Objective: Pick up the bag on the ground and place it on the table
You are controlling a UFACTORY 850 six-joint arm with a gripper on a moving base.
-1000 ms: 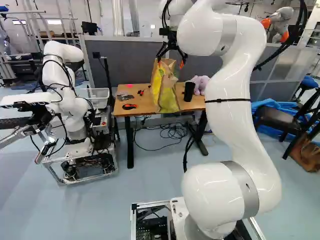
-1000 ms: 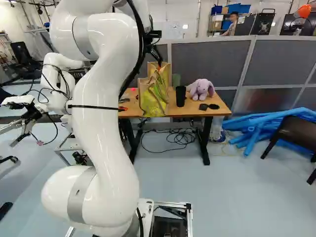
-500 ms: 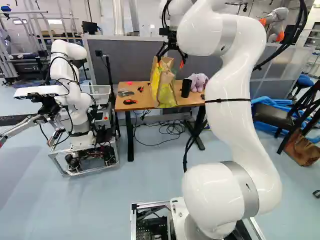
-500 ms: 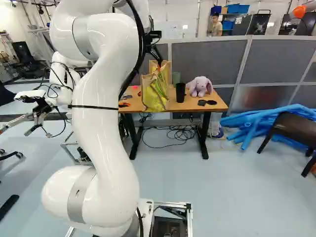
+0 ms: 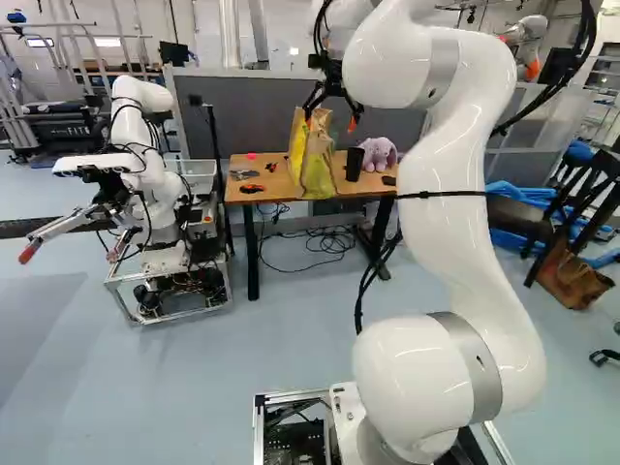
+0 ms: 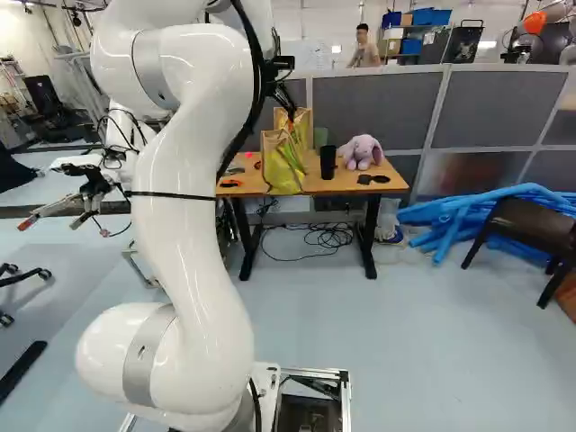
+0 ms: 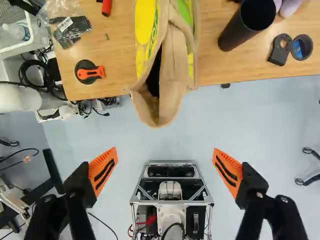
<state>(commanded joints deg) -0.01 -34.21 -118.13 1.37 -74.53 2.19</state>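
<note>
In the left base view my gripper (image 5: 330, 120) hangs above the table (image 5: 267, 180), with the yellow and brown paper bag (image 5: 318, 172) standing upright on the tabletop behind and below it. Seen from the wrist, the gripper (image 7: 165, 155) is open wide, its orange pads apart and nothing between them. The bag (image 7: 172, 60) is ahead of the fingers, clear of both, and its open top reaches over the table's front edge. The bag's underside is hidden.
On the table lie an orange-handled tool (image 7: 90, 72), a black cup (image 7: 247, 25) and a purple plush toy (image 6: 362, 151). Another robot (image 5: 145, 184) stands left of the table. Blue foam tubes (image 6: 450, 216) and a dark chair (image 6: 522, 227) are to the right.
The base has moved back from the table and turned a little. My arm keeps its pose, its fingers still apart, and has drawn away from the bag, which stays on the tabletop.
</note>
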